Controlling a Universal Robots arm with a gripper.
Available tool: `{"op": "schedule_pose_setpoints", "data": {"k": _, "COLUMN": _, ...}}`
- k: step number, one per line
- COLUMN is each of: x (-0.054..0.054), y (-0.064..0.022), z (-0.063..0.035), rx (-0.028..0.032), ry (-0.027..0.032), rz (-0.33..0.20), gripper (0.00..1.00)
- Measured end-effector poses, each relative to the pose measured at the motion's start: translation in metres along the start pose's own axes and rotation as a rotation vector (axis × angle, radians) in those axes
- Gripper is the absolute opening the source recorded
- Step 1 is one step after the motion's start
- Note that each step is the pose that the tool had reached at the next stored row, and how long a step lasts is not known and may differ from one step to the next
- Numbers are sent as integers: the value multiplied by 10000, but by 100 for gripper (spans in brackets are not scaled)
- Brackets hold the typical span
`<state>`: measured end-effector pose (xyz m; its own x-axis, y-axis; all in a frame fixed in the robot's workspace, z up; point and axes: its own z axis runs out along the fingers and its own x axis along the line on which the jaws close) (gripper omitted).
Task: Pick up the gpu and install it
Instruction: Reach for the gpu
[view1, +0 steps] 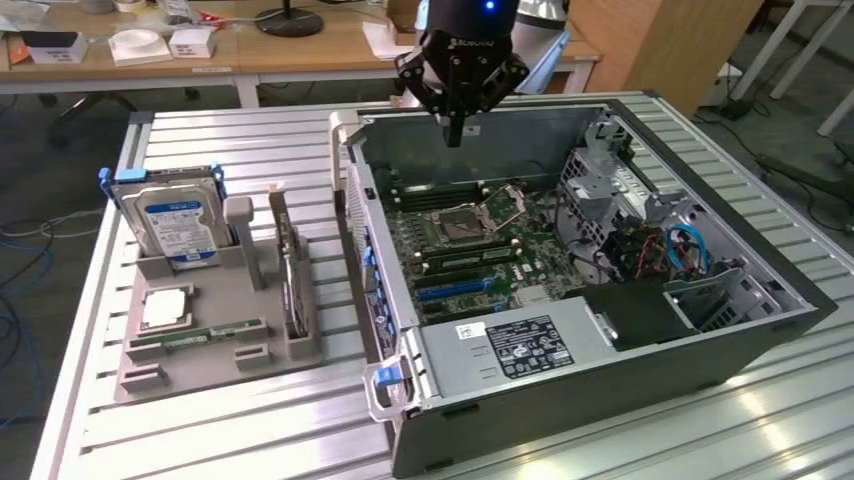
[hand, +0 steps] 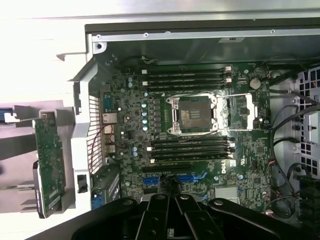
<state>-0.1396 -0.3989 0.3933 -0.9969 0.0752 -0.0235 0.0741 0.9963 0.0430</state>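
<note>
Table: slatted silvery metal bench (view1: 747, 420) carrying everything.
Case: dark grey steel computer tower (view1: 641, 375) lying on its side, lid off.
Motherboard: green circuit board (hand: 135, 125) in the case floor, with an empty silver-framed processor socket and black memory slots; "DELL" is printed in white near the blue slots.
Power supply: silvery metal box (view1: 461, 367) with one black and one white sticker, print too small to read.
Holder: grey plastic parts tray (view1: 214, 365), on the exterior view's left of the case.
Hard drive: silver, blue-labelled drive (view1: 171, 225) upright in the holder; label text illegible.
GPU: thin green circuit card with metal bracket (view1: 291, 288) (hand: 50, 160), standing on edge in the holder's slot nearest the case, untouched.
Claw: black gripper (view1: 455, 135) (hand: 172, 195) lettered "ROBOTIQ", fingers pinched together and empty, above the open case.
Memory stick: slim green strip (view1: 200, 333) lying flat in the holder.
</note>
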Motion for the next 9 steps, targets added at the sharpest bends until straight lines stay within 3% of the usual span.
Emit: {"op": "schedule_pose_setpoints", "data": {"k": 9, "x": 124, "y": -9, "z": -3, "rx": 1, "ry": 0, "rz": 0, "gripper": 10}}
